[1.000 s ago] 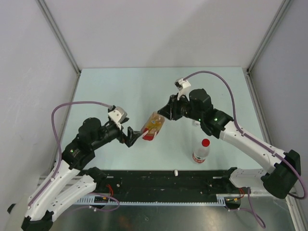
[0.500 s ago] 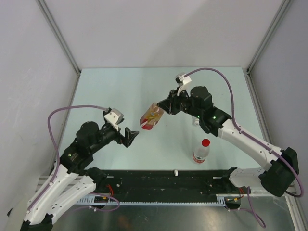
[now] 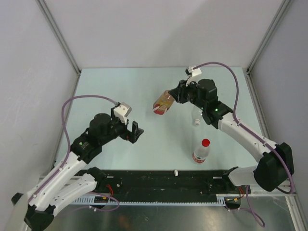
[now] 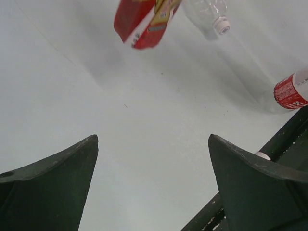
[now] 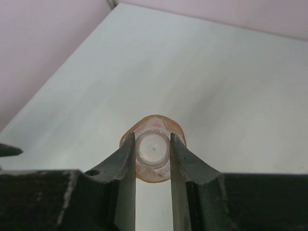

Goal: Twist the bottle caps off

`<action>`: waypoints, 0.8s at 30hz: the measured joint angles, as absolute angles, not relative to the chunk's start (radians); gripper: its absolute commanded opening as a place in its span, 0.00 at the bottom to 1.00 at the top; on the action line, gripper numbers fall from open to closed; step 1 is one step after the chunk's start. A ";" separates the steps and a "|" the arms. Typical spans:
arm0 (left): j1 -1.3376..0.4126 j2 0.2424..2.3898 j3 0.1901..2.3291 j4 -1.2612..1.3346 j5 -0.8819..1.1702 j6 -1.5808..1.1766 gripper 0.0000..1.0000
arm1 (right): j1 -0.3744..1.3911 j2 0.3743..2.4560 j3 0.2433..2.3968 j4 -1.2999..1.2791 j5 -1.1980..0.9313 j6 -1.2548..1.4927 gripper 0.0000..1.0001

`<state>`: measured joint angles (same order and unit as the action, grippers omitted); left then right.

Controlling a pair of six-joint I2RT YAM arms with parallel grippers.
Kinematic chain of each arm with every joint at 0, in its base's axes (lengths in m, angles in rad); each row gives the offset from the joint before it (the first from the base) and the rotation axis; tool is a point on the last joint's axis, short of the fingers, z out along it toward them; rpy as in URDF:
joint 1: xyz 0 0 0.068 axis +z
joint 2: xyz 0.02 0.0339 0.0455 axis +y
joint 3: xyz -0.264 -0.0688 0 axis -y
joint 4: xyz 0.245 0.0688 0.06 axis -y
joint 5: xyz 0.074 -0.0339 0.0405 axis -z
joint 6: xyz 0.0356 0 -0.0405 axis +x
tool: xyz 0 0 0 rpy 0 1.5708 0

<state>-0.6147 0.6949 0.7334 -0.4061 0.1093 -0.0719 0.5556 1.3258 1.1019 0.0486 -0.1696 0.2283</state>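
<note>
My right gripper (image 3: 174,98) is shut on the neck end of the amber bottle (image 3: 162,102) and holds it tilted above the table. In the right wrist view the fingers (image 5: 126,159) pinch the bottle's open neck (image 5: 153,149), with the amber body (image 5: 153,121) behind it. My left gripper (image 3: 134,131) stands open and empty, apart from that bottle (image 4: 142,21). A clear bottle (image 3: 196,114) with a white cap (image 4: 222,24) lies under the right arm. A labelled bottle (image 3: 200,153) with a red cap (image 3: 205,142) stands upright.
A loose white cap (image 3: 176,172) rests on the black rail (image 3: 144,179) at the table's near edge, also seen in the left wrist view as the cap (image 4: 263,155). Grey walls close the table (image 3: 120,91) on three sides.
The right arm has carried the amber bottle away from the left gripper, toward the back right. The left gripper stayed open and shifted slightly right.
</note>
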 measured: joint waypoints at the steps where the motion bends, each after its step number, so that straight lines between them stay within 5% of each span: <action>1: -0.615 0.719 0.737 -0.405 0.109 -0.083 0.99 | 0.558 1.333 1.102 0.060 -0.144 0.208 0.00; 19: -0.614 0.685 0.752 -0.405 0.078 -0.133 0.99 | 0.647 1.695 1.250 0.083 0.091 0.036 0.03; 22: -0.614 0.664 0.740 -0.406 0.081 -0.133 0.99 | 0.653 1.725 1.285 0.075 0.101 0.045 0.09; 24: -0.614 0.659 0.737 -0.406 0.082 -0.133 0.99 | 0.657 1.737 1.298 0.072 0.113 0.048 0.22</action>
